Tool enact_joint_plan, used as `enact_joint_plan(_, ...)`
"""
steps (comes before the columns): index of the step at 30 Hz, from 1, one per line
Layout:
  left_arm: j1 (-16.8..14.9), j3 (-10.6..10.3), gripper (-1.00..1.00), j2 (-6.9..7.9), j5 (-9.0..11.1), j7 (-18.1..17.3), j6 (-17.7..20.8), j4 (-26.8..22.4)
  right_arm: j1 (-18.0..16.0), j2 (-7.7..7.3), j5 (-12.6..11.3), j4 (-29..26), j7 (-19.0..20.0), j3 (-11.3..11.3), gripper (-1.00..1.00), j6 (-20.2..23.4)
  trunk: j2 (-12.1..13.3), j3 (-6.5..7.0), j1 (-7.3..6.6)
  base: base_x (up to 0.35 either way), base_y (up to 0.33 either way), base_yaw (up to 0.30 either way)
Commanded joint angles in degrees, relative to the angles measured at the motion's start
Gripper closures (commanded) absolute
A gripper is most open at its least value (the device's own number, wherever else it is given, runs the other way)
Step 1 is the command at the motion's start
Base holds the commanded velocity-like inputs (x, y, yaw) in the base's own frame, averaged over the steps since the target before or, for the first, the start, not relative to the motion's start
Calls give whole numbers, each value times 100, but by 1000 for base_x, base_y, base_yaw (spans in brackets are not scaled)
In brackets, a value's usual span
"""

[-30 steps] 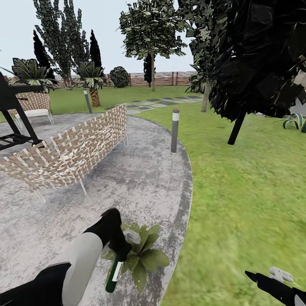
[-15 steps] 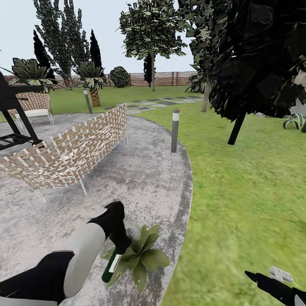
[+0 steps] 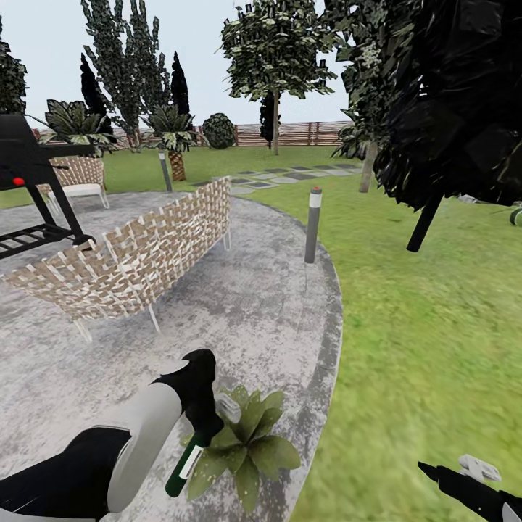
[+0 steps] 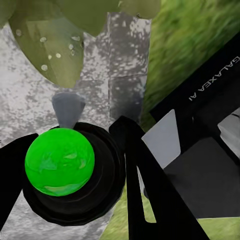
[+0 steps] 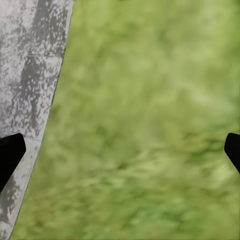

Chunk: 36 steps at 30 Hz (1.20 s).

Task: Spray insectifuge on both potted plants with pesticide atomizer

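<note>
My left gripper [image 3: 205, 424] is shut on the pesticide atomizer [image 3: 181, 467], a dark green bottle with a white label and a grey nozzle head. It hangs tilted over the left side of one potted plant [image 3: 250, 446], a low rosette of broad green leaves on the grey paving [image 3: 246, 319]. In the left wrist view the atomizer [image 4: 60, 161] shows as a bright green dome between my black fingers, with droplet-speckled leaves [image 4: 50, 45] just beyond. The other potted plant is out of view. My right gripper [image 3: 458, 473] is open above the lawn [image 5: 140, 100].
A wicker bench [image 3: 138, 261] stands on the paving ahead left, with a black grill [image 3: 36, 181] and a wicker chair [image 3: 80, 177] behind it. A grey bollard [image 3: 312, 225] marks the paving's edge. A dark tree [image 3: 449, 109] overhangs the lawn [image 3: 435, 326] before the slatted fence [image 3: 297, 133].
The whole view has shifted, so the camera turned slightly left. My left arm has tilted the atomizer further, its base swinging leftward beside the plant. The right gripper has not moved.
</note>
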Motion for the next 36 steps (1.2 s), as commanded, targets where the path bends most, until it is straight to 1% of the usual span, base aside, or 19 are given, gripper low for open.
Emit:
enact_joint_plan(1, -2, -16, 100, 1, -34, -54, 51, -10, -3, 2, 38, -11, 32, -49, -100, 42, -2, -5, 1, 73, 0, 1)
enact_joint_plan(5, -1, -19, 100, -1, -33, -54, 51, -10, -3, 3, 35, -11, 32, -51, -100, 42, -2, -5, 1, 19, 0, 43)
enact_joint_plan(12, 5, -12, 100, 2, -36, -54, 43, -3, -2, 3, 36, -11, 32, -50, -100, 42, -2, -5, 1, 1, 0, 207)
enact_joint_plan(17, 18, -11, 100, 10, -37, -54, 42, 0, -2, 3, 38, -11, 32, -52, -100, 42, -2, -5, 1, 1, 0, 25)
enact_joint_plan(26, 48, -11, 100, 11, -37, -54, 42, 7, -3, 3, 37, -11, 32, -50, -100, 42, -2, -5, 1, 103, -83, 8)
enact_joint_plan(31, 50, -13, 100, 11, -37, -54, 48, 2, -1, 3, 36, -11, 32, -49, -100, 42, -2, -5, 1, 3, -4, 204)
enact_joint_plan(36, 50, -19, 100, 11, -37, -54, 59, -1, -3, 3, 39, -11, 32, -49, -100, 42, -2, -5, 1, -46, -239, 200)
